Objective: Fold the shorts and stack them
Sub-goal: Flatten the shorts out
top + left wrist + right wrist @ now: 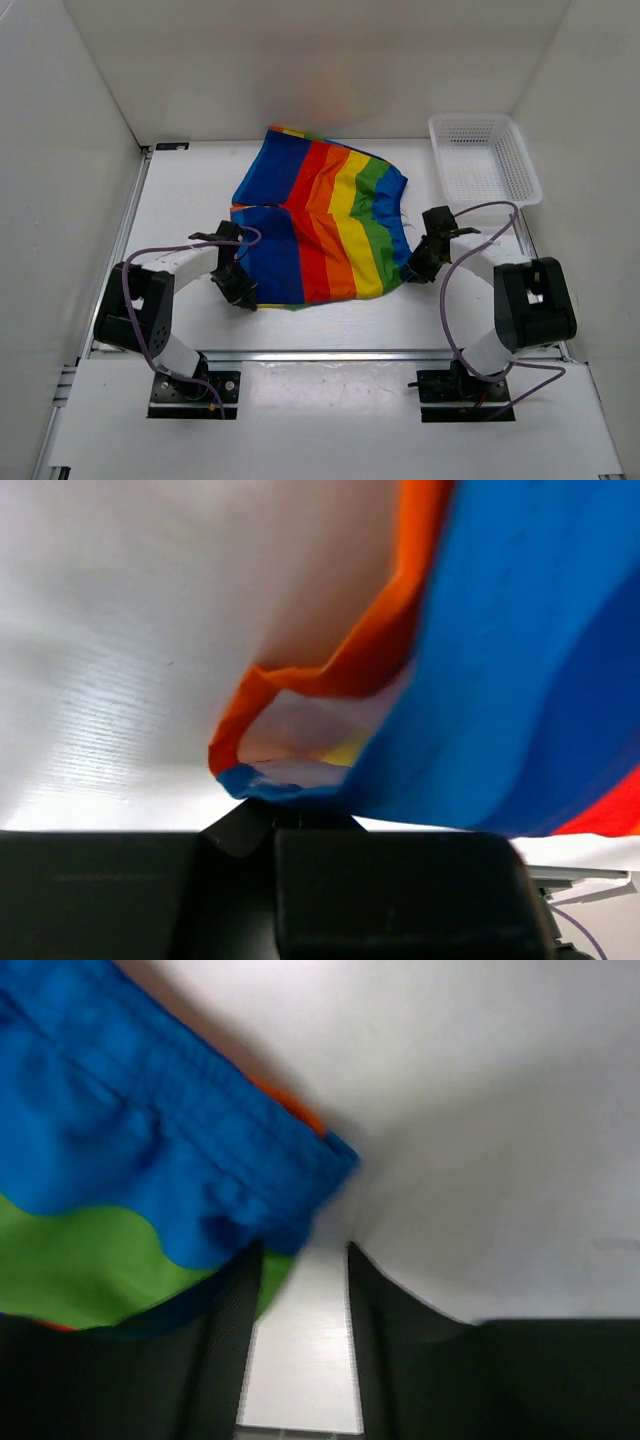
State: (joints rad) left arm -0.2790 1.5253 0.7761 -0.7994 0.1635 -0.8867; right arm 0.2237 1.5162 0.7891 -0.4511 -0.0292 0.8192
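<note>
The rainbow-striped shorts (320, 220) lie spread on the white table, blue side to the left and a green and blue edge to the right. My left gripper (238, 287) is at their near left corner. In the left wrist view the gripper (275, 805) is shut on the blue corner of the shorts (520, 660), which lifts off the table and shows its orange inside. My right gripper (413, 266) is at the near right corner. In the right wrist view it (300, 1255) is open, with the blue and green edge (130, 1150) over its left finger (232, 1305). The drawstring is hidden.
A white mesh basket (520, 150) stands at the back right of the table, with nothing in it. White walls close in the table on the left, back and right. Purple cables loop off both arms.
</note>
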